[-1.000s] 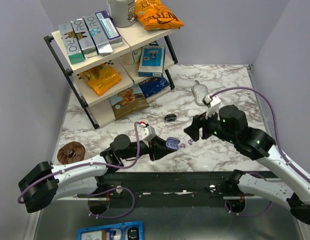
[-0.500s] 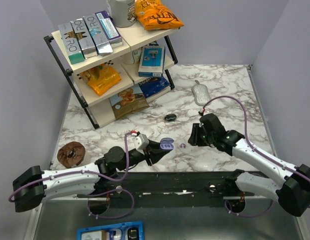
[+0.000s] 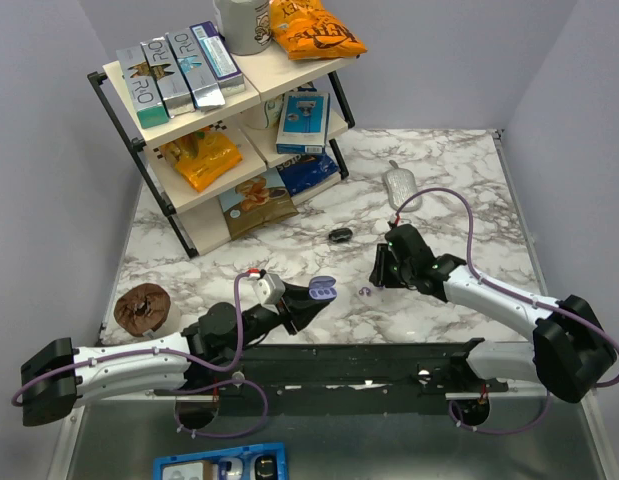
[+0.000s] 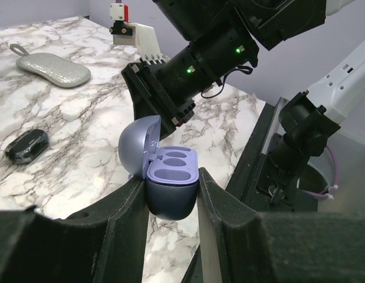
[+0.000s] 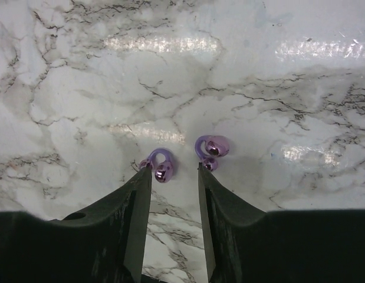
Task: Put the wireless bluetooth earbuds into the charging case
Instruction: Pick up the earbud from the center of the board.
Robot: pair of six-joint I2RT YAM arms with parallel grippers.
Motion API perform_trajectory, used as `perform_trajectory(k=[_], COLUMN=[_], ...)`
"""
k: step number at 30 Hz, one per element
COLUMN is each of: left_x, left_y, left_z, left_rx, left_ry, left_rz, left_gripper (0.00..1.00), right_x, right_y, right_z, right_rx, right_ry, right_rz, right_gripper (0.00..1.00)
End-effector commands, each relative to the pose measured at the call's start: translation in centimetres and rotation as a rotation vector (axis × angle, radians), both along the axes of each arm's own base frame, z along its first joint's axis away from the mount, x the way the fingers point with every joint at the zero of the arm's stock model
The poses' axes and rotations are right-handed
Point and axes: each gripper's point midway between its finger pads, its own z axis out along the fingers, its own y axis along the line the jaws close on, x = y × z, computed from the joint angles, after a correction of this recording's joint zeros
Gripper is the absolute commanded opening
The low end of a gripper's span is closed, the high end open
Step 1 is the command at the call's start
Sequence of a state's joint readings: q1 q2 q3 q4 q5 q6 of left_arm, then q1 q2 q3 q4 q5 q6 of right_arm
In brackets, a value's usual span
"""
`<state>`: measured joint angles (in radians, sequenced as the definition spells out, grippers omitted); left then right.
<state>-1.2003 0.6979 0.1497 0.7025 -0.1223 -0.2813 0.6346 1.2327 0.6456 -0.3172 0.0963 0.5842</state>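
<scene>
Your right tool (image 5: 173, 175) is low over the marble table (image 5: 276, 94), its two fingers apart. One purple earbud (image 5: 162, 168) sits against one fingertip. The second purple earbud (image 5: 212, 150) lies just beyond the other.

Lavender case (image 4: 170, 197) open, empty; two purple earbuds (image 5: 162, 167) lying on table (image 5: 259, 88).

The charging case (image 3: 323, 289) sat just below the middle of the frame, between the fingers of the left gripper (image 3: 311, 298), with the earbuds (image 3: 365, 292) on the table (image 3: 459, 190) just to its right. Above them lay an oval object (image 3: 340, 235), with a pouch (image 3: 400, 184) further up and right. A shelf rack (image 3: 279, 72) stood in the upper left, and a round item (image 3: 141, 305) lay at the table's left edge.
</scene>
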Motion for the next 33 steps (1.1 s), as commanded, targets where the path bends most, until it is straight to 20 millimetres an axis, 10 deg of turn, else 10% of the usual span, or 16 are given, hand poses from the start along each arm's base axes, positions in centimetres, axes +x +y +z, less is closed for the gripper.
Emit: perform_trajectory(k=[1,15,33], left_x=[0.3,0.1,-0.2], left_y=[0.4,0.0,-0.2], left_z=[0.0,-0.3,-0.9], left_rx=[-0.002,0.014,0.023], left_ry=[0.005,0.009,0.027], left_rz=[0.028,0.015,0.002], left_gripper=[0.0,0.0,0.0], right_x=[1.2,0.3,-0.9], right_y=[0.1,2.5,2.3], right_z=[-0.3,0.7,-3.2], right_rx=[0.001,0.095,0.024], right_ry=[-0.029,-0.03,0.093], right_rz=[-0.039,0.112,0.157], right_gripper=[0.45,0.5,0.4])
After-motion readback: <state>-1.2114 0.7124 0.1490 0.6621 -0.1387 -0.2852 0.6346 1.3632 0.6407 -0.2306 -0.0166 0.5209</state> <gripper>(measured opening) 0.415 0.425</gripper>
